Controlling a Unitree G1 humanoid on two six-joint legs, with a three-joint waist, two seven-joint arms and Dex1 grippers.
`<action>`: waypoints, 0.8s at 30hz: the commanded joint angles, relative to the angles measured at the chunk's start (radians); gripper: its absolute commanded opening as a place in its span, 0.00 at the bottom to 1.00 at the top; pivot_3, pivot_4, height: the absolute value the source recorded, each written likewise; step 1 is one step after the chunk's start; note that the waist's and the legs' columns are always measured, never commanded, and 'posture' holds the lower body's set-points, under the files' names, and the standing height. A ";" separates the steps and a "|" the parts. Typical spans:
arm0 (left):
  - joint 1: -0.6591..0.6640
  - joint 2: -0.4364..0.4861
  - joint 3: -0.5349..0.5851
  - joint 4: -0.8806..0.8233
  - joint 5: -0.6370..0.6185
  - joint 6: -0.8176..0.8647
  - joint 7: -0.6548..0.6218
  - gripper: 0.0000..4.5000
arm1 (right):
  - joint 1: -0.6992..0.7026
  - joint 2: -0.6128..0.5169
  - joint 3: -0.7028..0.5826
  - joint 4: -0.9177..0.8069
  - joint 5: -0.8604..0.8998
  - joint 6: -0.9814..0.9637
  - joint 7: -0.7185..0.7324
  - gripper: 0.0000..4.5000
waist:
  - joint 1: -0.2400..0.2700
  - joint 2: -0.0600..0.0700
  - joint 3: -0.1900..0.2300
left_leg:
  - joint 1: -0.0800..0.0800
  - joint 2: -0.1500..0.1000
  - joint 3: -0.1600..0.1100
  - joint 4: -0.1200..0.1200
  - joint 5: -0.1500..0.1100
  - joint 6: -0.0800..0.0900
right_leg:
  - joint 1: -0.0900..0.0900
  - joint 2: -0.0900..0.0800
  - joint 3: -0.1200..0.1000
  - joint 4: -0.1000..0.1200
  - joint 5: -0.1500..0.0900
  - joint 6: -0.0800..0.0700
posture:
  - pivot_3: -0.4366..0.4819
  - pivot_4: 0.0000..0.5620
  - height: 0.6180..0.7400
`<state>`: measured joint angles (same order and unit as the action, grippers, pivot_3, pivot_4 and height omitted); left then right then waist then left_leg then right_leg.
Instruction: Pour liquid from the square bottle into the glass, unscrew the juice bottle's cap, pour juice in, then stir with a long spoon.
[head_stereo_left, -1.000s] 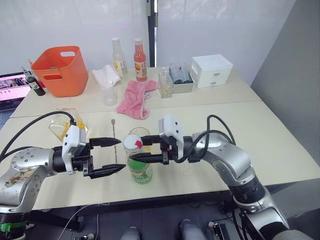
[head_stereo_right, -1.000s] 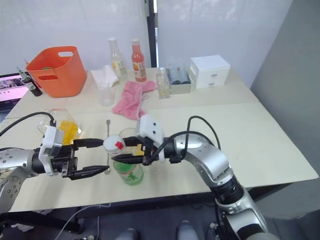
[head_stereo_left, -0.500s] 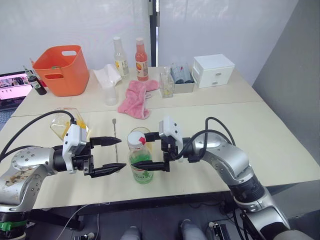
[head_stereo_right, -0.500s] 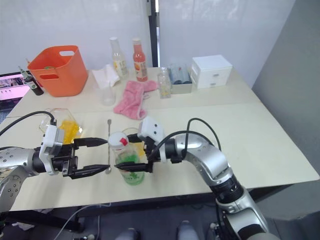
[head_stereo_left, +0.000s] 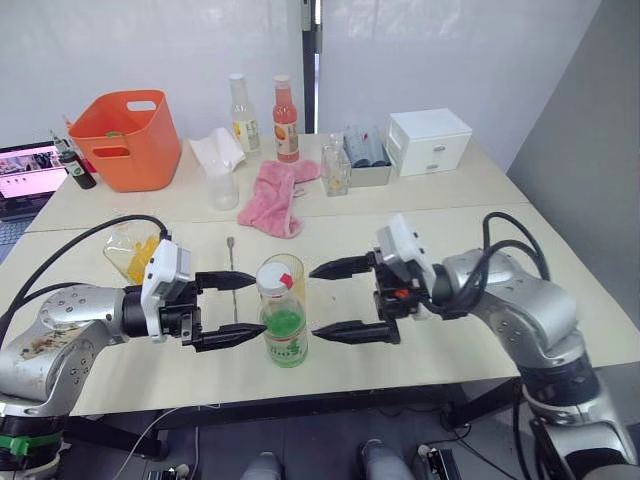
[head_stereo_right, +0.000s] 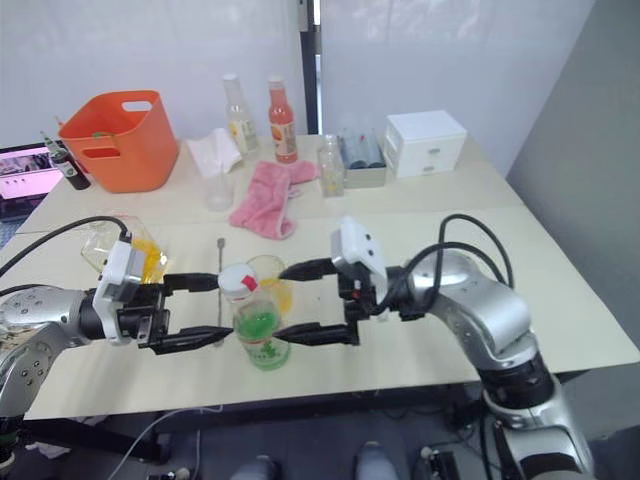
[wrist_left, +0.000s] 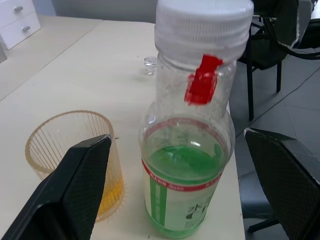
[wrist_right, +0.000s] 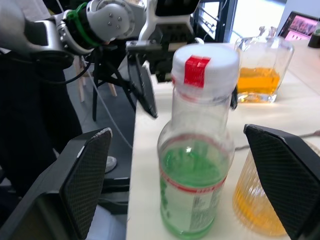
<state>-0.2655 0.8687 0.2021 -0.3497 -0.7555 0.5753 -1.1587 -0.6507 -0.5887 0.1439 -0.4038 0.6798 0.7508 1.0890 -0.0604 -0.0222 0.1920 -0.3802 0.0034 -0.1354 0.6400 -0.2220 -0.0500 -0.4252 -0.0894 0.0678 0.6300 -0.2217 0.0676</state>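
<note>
So my right gripper (head_stereo_left: 348, 298) was wide open and holding nothing, sitting just to the right of the juice bottle (head_stereo_left: 283, 322) with clear air between them. Half a second earlier those same fingers were straddling the bottle right up near the neck, and a second back they were pinched in around it, so I'd basically let go and pulled the arm away to the right. The cap (head_stereo_left: 280, 275) was on top with its red mark showing, so as far as I could judge the unscrewing hadn't happened yet.

My left gripper (head_stereo_left: 241, 307) was open too, fingers spread, and it had crept in closer from the left until the tips were just beside the bottle, not touching.

The bottle stood upright near the front edge of the table (head_stereo_left: 560, 240), with the glass (head_stereo_left: 292, 272) right behind it holding some amber liquid. The long spoon (head_stereo_left: 230, 266) lay flat, just behind the left fingers.
</note>
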 joint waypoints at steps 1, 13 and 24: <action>-0.037 0.010 -0.002 -0.041 -0.037 0.030 0.007 1.00 | -0.010 -0.006 -0.030 -0.036 0.035 0.008 -0.012 1.00 | -0.003 0.000 0.000 | 0.000 0.000 0.000 0.000 0.000 0.000 | 0.000 0.000 0.000 0.000 0.000 0.000 | 0.48 0.27 0.99; -0.132 -0.006 -0.075 0.012 -0.032 0.066 -0.005 1.00 | -0.004 -0.006 -0.008 -0.051 0.023 0.006 -0.057 1.00 | 0.000 0.000 0.000 | 0.000 0.000 0.000 0.000 0.000 0.000 | 0.000 0.000 0.000 0.000 0.000 0.000 | 0.48 0.27 0.99; -0.137 -0.039 -0.105 0.046 -0.003 0.036 -0.019 0.52 | -0.014 -0.009 -0.016 -0.063 0.037 0.019 -0.075 1.00 | 0.002 0.000 0.000 | 0.000 0.000 0.000 0.000 0.000 0.000 | 0.000 0.000 0.000 0.000 0.000 0.000 | 0.48 0.27 0.99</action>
<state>-0.3916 0.8303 0.0905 -0.2983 -0.7599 0.6276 -1.1690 -0.6495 -0.5957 0.1465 -0.4265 0.6912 0.7685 1.0188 -0.0581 -0.0222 0.1920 -0.3805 0.0032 -0.1354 0.6400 -0.2220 -0.0500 -0.4253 -0.0894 0.0678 0.6297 -0.2218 0.0676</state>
